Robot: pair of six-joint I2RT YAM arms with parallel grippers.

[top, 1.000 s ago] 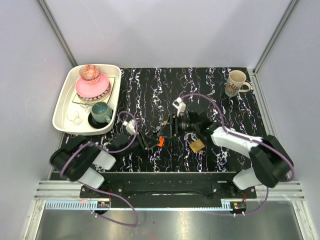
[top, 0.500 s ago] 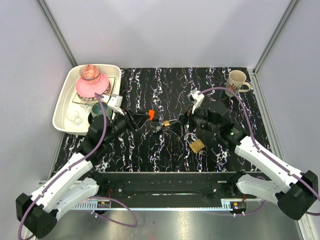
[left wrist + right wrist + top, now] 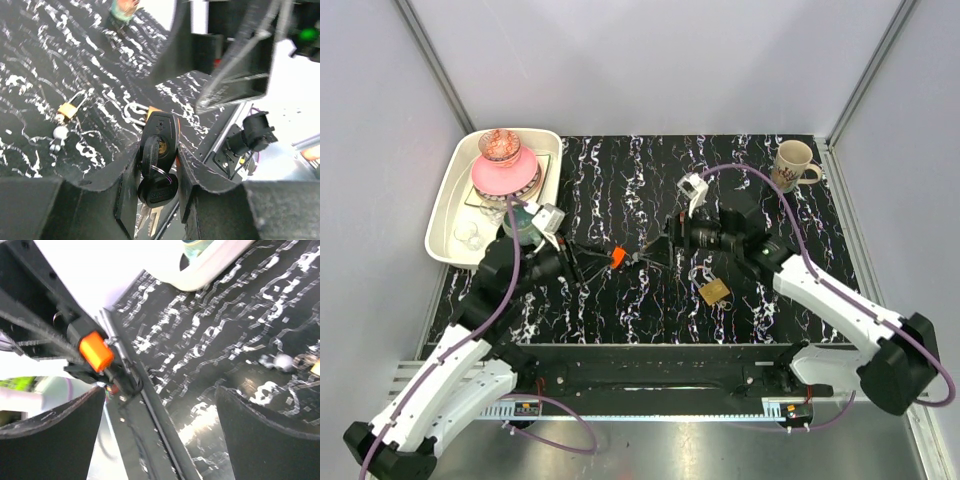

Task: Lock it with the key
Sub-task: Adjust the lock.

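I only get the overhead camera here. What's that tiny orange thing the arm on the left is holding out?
Observer: The right wrist camera sees it close: the key, orange-headed, held in the left gripper.
Operator: Anything attached to it?
Observer: Yes. The left wrist camera shows a ring carrying a black-headed key, dangling between that gripper's fingers.
Operator: And the other arm?
Observer: The right gripper stands wide open, nothing between its jaws.
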